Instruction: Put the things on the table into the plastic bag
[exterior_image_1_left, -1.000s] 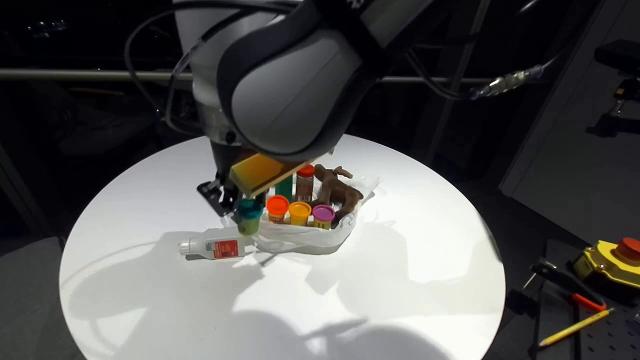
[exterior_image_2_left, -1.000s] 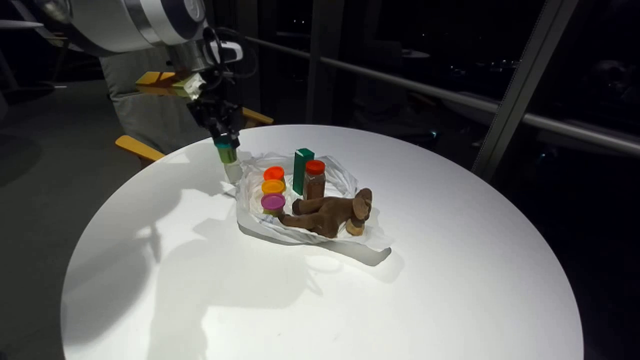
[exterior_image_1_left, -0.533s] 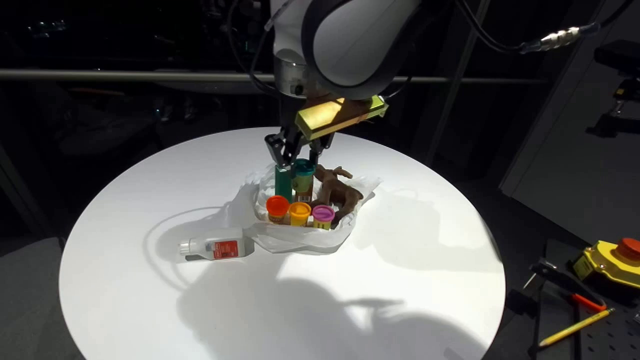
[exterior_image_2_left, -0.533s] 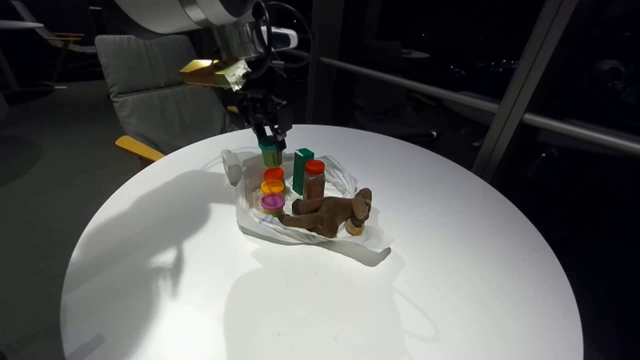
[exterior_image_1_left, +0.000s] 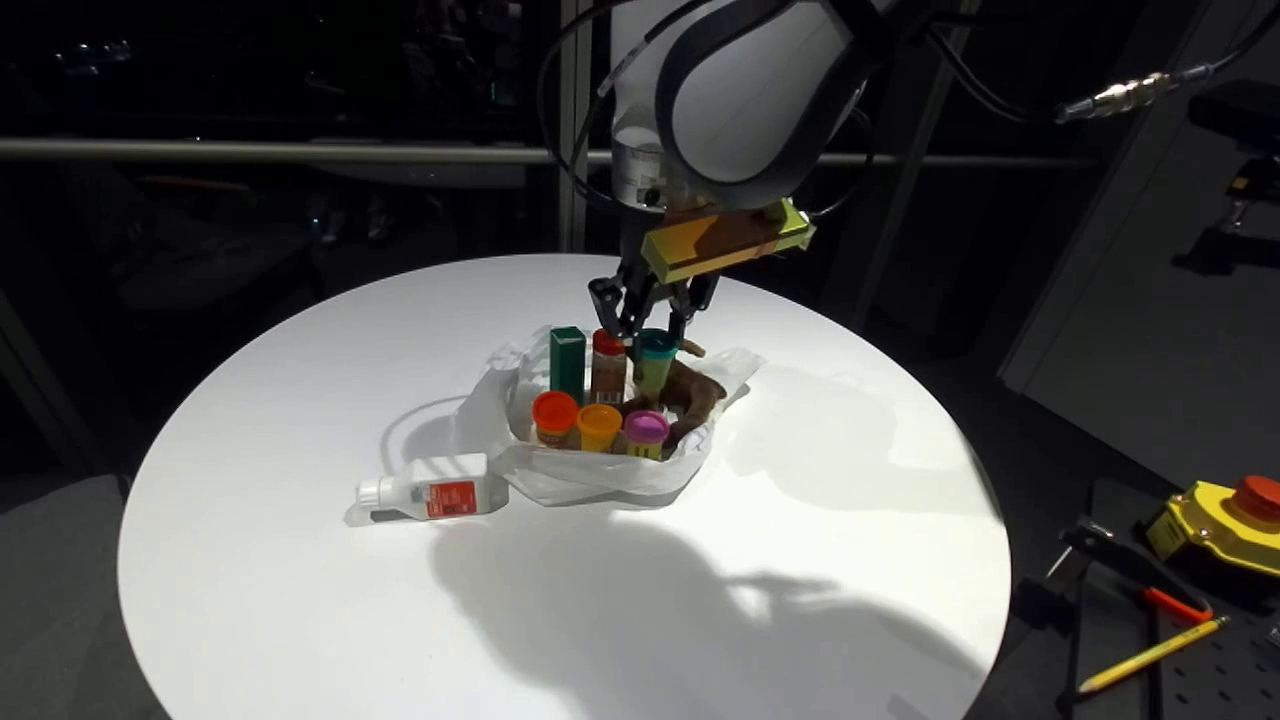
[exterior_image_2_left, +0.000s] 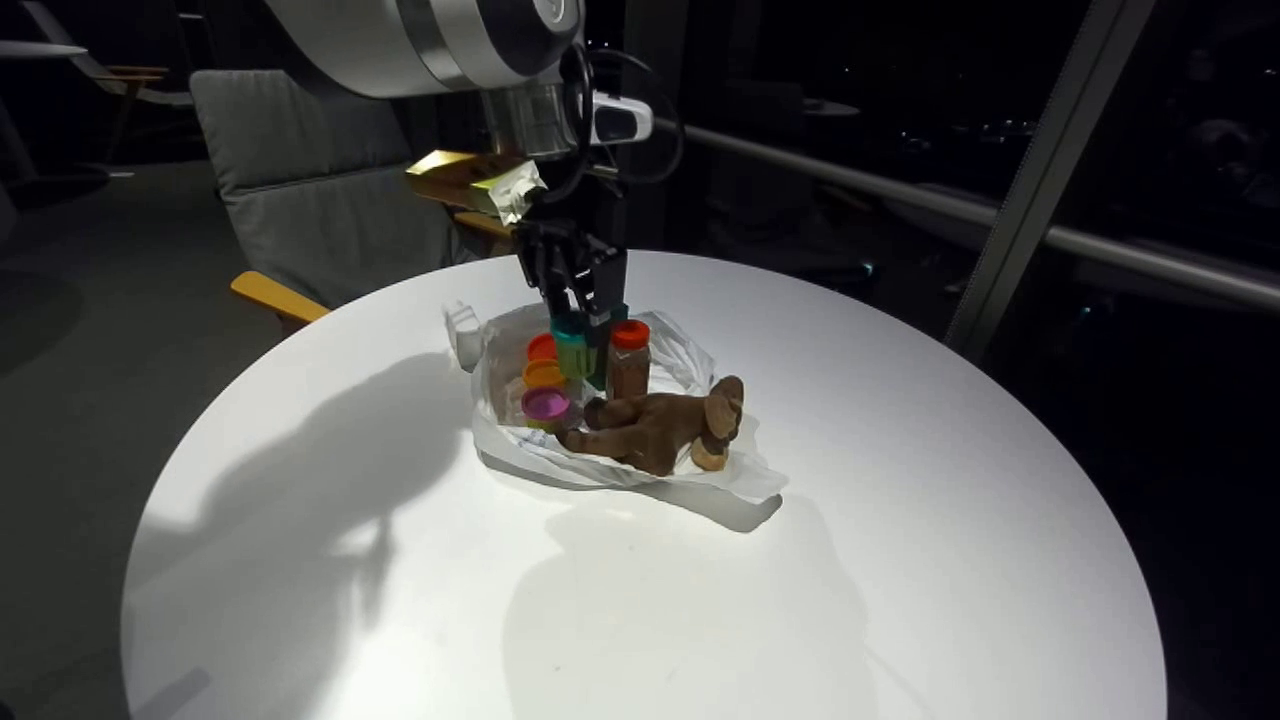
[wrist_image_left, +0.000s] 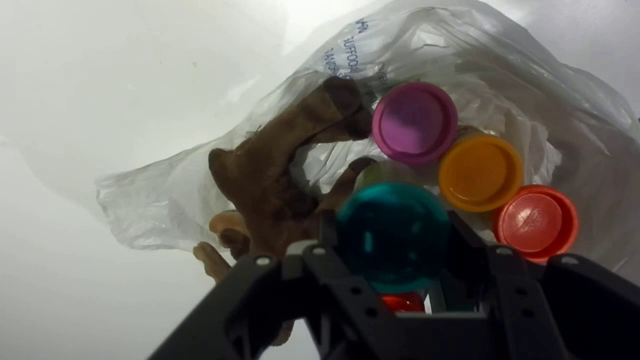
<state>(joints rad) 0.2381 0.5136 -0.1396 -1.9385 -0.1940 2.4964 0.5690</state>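
One teal-lidded tub (exterior_image_1_left: 654, 368) pinched in jaws of the gripper (exterior_image_1_left: 652, 332) over the plastic bag (exterior_image_1_left: 592, 483), height hard to judge; inside: red-lidded tub (wrist_image_left: 537, 222), orange-lidded tub (wrist_image_left: 480, 172), purple-lidded tub (wrist_image_left: 415, 122), green box (exterior_image_1_left: 567, 365), red-capped jar (exterior_image_2_left: 629, 365), brown toy animal (exterior_image_2_left: 650, 430); red-labelled white bottle (exterior_image_1_left: 435, 488) lies outside on table (exterior_image_1_left: 280, 600).
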